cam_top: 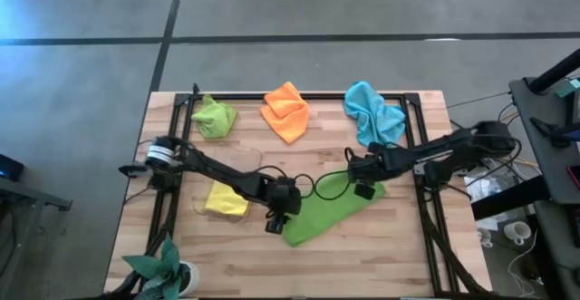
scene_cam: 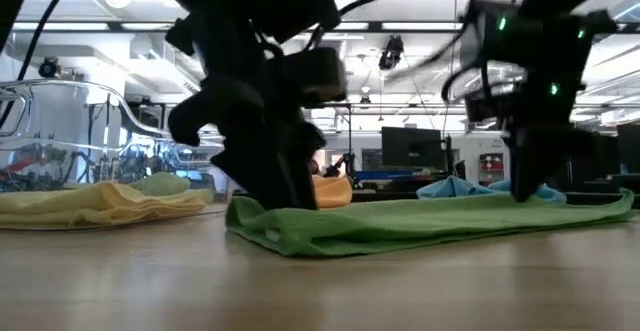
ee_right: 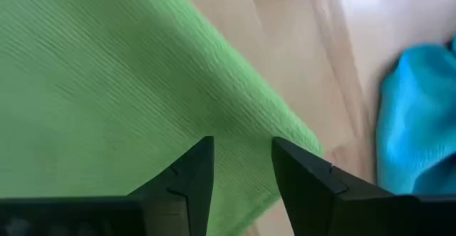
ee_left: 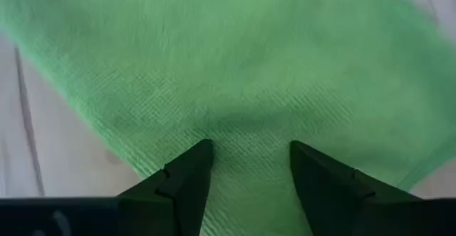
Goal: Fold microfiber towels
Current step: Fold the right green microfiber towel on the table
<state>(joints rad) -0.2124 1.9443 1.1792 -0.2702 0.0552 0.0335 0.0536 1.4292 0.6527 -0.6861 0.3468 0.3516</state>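
Note:
A darker green towel lies as a long folded strip slanting across the table's middle. My left gripper is open, pointing down over the strip's near left end. My right gripper is open, pointing down over its far right end, close to a corner. A yellow towel lies folded to the left of my left gripper. Lime green, orange and light blue towels lie crumpled along the far edge. My left gripper stands from above with its open fingertips down at the top face of the towel's near left end, which lies flat on the table. I cannot tell whether they press on it. My right gripper stands from above with its open fingertips at the towel's far right end, beside its edge. I cannot tell whether they touch it.
A green plant with pointed leaves stands at the near left corner. Black frame rails run along the table's sides. Bare wood lies along the near edge. The light blue towel lies close beyond my right gripper.

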